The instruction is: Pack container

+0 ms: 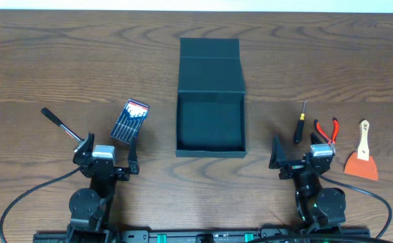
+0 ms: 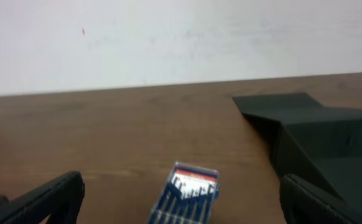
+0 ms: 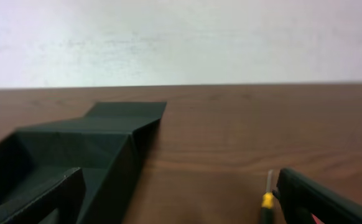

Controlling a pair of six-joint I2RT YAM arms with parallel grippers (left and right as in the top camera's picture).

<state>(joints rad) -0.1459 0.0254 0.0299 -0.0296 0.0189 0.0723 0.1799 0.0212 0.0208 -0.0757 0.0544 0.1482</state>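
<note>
The dark teal-black container [image 1: 210, 125] stands open in the table's middle, its flap lid [image 1: 210, 65] laid back flat. It also shows in the left wrist view [image 2: 330, 146] and the right wrist view [image 3: 63, 155]. A clear case of blue screwdrivers [image 1: 129, 121] lies left of it, and in the left wrist view [image 2: 187, 199] it lies between my fingers' line of sight. A black-and-yellow screwdriver [image 1: 299, 123], red pliers [image 1: 327, 130] and an orange scraper [image 1: 362, 158] lie right. My left gripper [image 1: 109, 150] and right gripper [image 1: 298, 154] are open and empty near the front edge.
A black-handled tool [image 1: 60, 123] lies at the far left, beside the left gripper. The black-and-yellow screwdriver's tip [image 3: 267, 198] shows next to the right gripper's right finger. A white wall rises behind the table's far edge.
</note>
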